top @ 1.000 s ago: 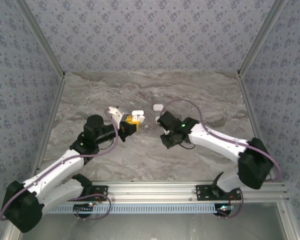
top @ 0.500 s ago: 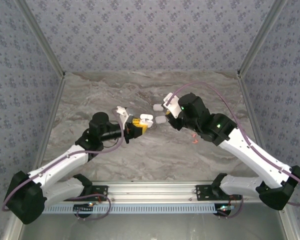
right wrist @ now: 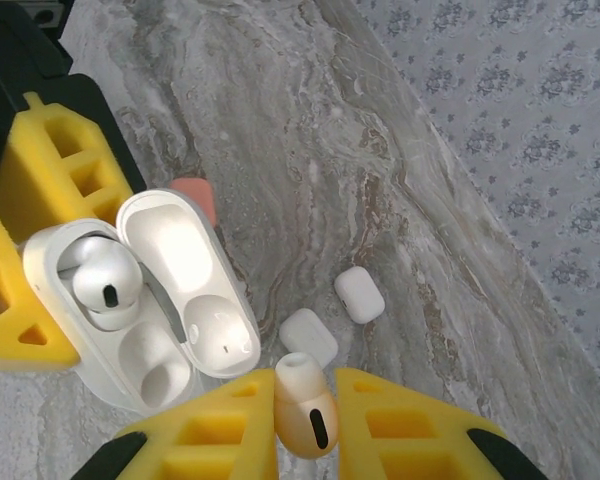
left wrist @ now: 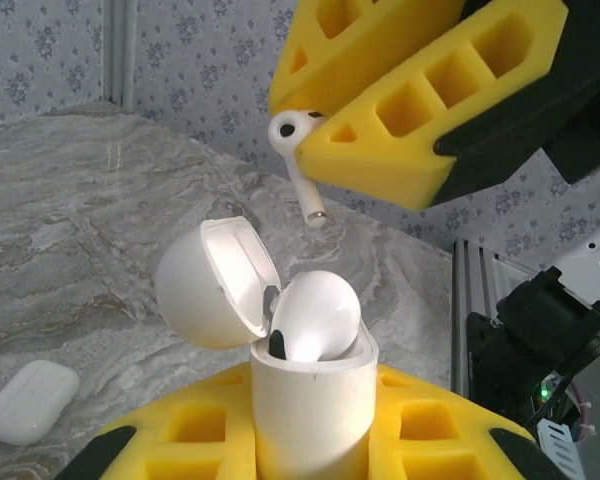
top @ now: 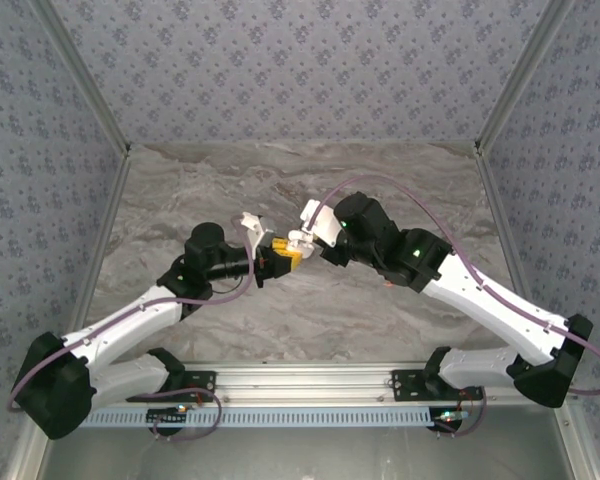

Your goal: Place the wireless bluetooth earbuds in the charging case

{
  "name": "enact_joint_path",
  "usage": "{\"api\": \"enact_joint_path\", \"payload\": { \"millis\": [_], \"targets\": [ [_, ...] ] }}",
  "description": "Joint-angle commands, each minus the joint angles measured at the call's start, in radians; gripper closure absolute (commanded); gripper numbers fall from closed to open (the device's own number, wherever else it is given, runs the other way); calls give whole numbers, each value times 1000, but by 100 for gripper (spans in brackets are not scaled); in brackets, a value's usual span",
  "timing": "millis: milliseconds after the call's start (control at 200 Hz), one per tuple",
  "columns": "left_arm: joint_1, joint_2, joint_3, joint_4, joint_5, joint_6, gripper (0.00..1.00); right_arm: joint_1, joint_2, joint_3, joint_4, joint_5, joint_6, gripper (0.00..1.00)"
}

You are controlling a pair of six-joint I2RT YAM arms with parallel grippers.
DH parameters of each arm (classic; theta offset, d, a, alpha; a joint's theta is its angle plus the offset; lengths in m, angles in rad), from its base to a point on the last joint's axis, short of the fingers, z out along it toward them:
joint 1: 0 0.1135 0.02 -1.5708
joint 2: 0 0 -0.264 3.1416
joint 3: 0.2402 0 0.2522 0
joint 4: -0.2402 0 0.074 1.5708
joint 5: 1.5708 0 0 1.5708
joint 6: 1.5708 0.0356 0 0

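Note:
My left gripper (top: 278, 254) is shut on an upright white charging case (left wrist: 310, 420) with its lid (left wrist: 215, 285) swung open. One white earbud (left wrist: 315, 315) sits in one socket; the other socket (right wrist: 150, 365) is empty. Just above the case my right gripper (top: 304, 241) is shut on a second white earbud (left wrist: 295, 150), its stem pointing down at the case. In the right wrist view that earbud (right wrist: 305, 405) is pinched between the yellow fingers (right wrist: 420, 430), and the open case (right wrist: 50, 270) lies close below on the left.
Two closed white cases (right wrist: 359, 294) (right wrist: 309, 337) lie on the marble table (right wrist: 400, 160) beyond the held case. One of them (left wrist: 28, 400) rests at lower left in the left wrist view. A salmon-coloured item (right wrist: 192, 192) peeks from behind the lid.
The right arm has swung left and brought its earbud over the case. The left gripper has shifted a little to the right with the case, so the two grippers now meet.

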Motion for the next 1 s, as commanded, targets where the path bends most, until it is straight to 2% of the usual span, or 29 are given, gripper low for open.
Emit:
{"api": "enact_joint_path", "payload": {
  "millis": [0,994],
  "targets": [
    [-6,2,42,39,20,-6,100,11,16,17,15,15,-25,80],
    [-7,2,43,8,-6,12,100,41,33,1,-64,-35,-50,80]
  ]
}}
